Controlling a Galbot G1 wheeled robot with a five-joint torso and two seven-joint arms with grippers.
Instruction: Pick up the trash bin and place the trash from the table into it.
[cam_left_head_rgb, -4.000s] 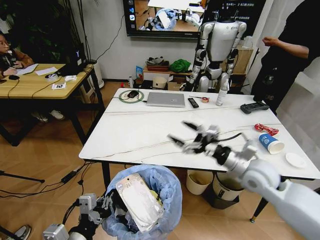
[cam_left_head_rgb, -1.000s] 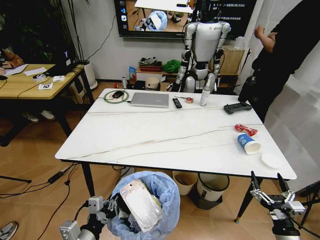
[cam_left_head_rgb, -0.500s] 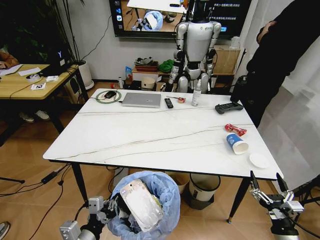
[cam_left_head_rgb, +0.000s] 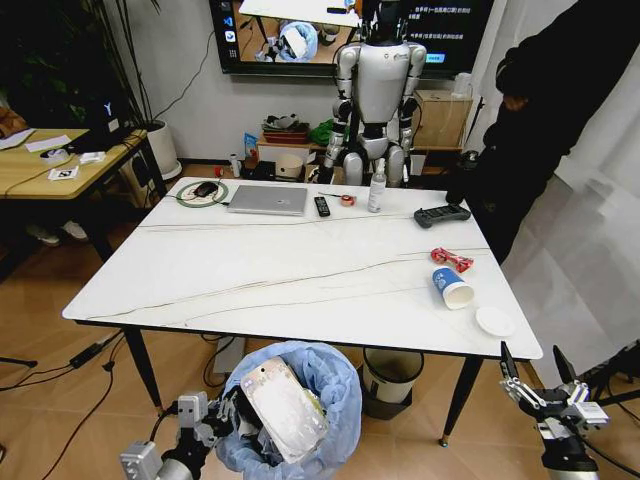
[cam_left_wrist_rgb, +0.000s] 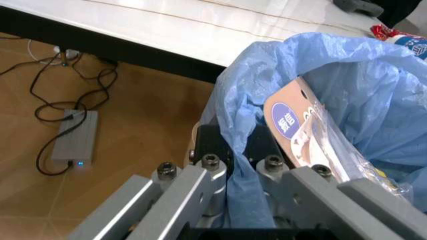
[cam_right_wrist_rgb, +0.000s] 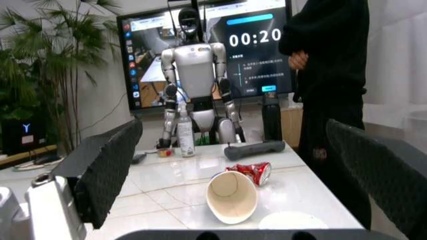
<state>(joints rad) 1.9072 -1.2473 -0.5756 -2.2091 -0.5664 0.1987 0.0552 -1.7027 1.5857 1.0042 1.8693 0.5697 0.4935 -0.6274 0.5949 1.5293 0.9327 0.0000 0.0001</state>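
**Remaining litter lies ahead of the right gripper**

Right gripper (cam_left_head_rgb: 541, 386), fingers spread and empty, hangs below the tabletop's (cam_left_head_rgb: 280, 270) near-right corner. Cup (cam_left_head_rgb: 452, 288) on its side, lid (cam_left_head_rgb: 494, 321) and crushed can lie just beyond. Left gripper (cam_left_head_rgb: 215, 418) pinches the bin's (cam_left_head_rgb: 335, 392) bagged rim, near-left, off the tabletop.

The marble bench (cam_left_head_rgb: 300, 270) is carrying a laptop (cam_left_head_rgb: 267, 199) at its far edge. Beside the laptop are lying a green ring (cam_left_head_rgb: 203, 192), a remote (cam_left_head_rgb: 322, 206) and a bottle (cam_left_head_rgb: 377, 188). Farther along, a controller (cam_left_head_rgb: 442, 214), a crushed red can (cam_left_head_rgb: 451, 259), a cup (cam_left_head_rgb: 452, 289) on its side and a white lid (cam_left_head_rgb: 494, 321) are lying.
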